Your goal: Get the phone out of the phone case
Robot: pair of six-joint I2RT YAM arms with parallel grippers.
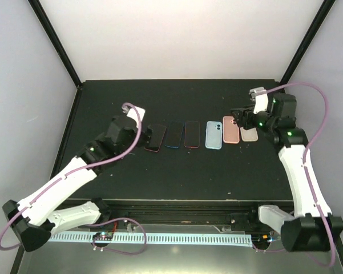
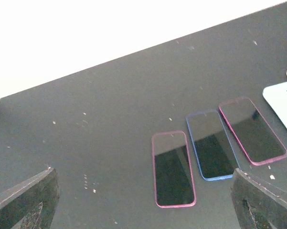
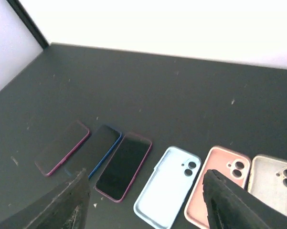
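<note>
Three phones in cases lie screen-up in a row: a pink-rimmed one (image 1: 153,138), a blue-rimmed one (image 1: 174,135) and a dark red-rimmed one (image 1: 192,134). In the left wrist view they are the pink (image 2: 173,169), blue (image 2: 211,145) and dark red (image 2: 252,130) phones. My left gripper (image 1: 145,136) (image 2: 143,212) is open, just left of and above the pink phone, holding nothing. My right gripper (image 1: 240,117) (image 3: 145,207) is open and empty, above the cases at the right end of the row.
Three cases that look empty lie right of the phones: light blue (image 1: 214,135) (image 3: 168,186), pink (image 1: 231,129) (image 3: 219,183) and beige (image 1: 249,134) (image 3: 274,183). The black table (image 1: 177,171) has white walls behind and at the sides, with black corner posts.
</note>
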